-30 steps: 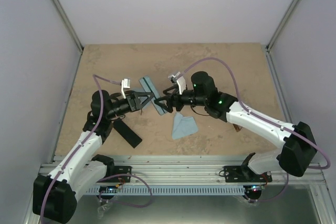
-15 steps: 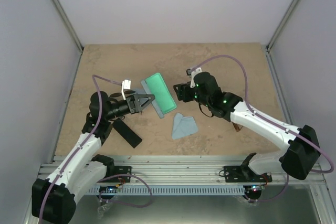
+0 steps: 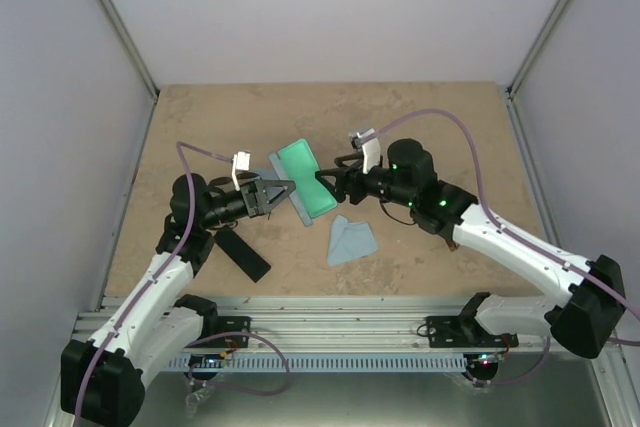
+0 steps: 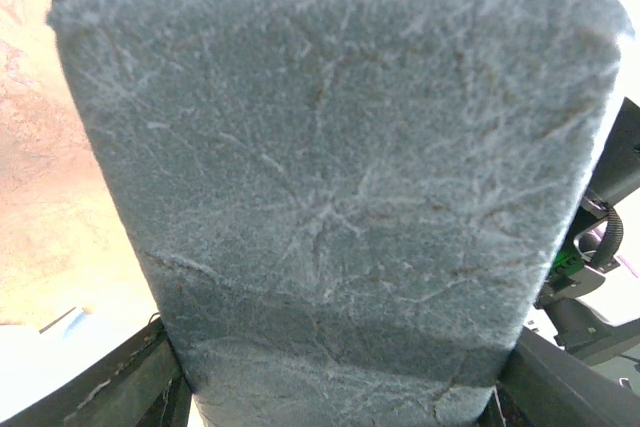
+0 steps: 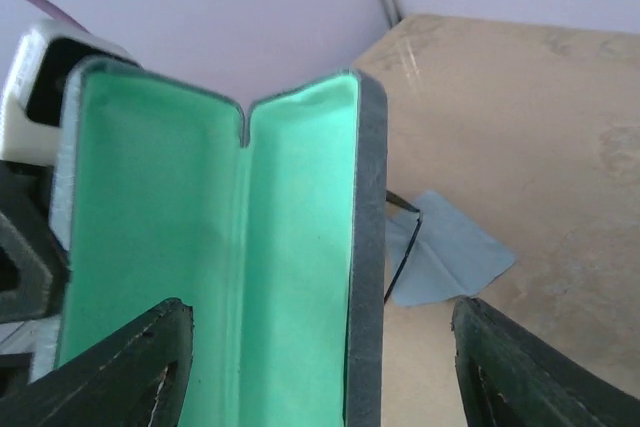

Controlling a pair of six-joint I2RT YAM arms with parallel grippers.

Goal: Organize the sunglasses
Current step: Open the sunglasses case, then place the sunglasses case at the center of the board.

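My left gripper (image 3: 276, 192) is shut on one end of the grey-blue case (image 3: 305, 179) and holds it up. The case stands open and shows its green lining. Its grey felt back (image 4: 330, 177) fills the left wrist view. My right gripper (image 3: 326, 181) is open, with its fingers on either side of the open case's edge (image 5: 368, 277), not closed on it. A thin black sunglasses arm (image 5: 404, 245) shows just past that edge, over a light-blue cloth (image 5: 455, 257). The rest of that pair is hidden. The brown pair is not in clear view.
A second light-blue cloth (image 3: 350, 239) lies near the front, below the case. The oblong black case (image 3: 243, 253) lies closed by my left arm. Grey walls enclose the tan table (image 3: 440, 117) on three sides.
The grey-blue case, closed a second ago, now stands open. My right gripper pulled back to the right, then returned to the case's edge. My left gripper has barely moved.
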